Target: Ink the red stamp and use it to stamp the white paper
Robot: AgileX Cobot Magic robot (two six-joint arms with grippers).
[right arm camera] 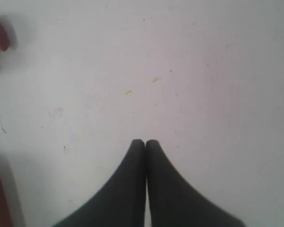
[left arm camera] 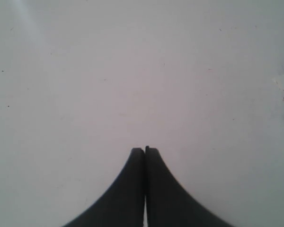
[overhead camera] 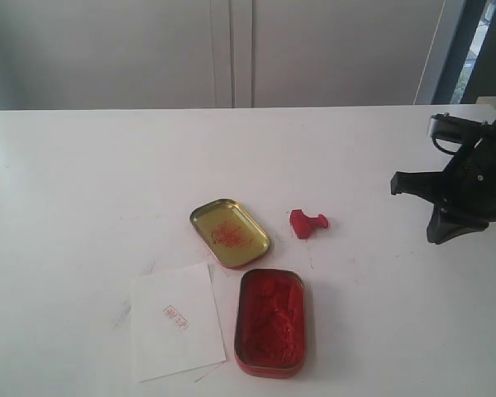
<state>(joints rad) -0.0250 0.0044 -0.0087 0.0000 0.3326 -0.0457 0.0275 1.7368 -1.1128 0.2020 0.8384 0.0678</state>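
Red stamp (overhead camera: 307, 222) lies on its side on the table (overhead camera: 83, 182), just right of the gold lid (overhead camera: 230, 232), above the red ink tin (overhead camera: 270, 322). White paper (overhead camera: 176, 322), bearing a red print, lies left of the tin. My right fingers (right arm camera: 145, 142) pressed together, empty, over bare table right of the stamp. My left fingers (left arm camera: 145, 150) likewise closed, holding nothing.

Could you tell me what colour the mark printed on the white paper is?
Red, a small square outline on the white paper, clearest in the exterior view.
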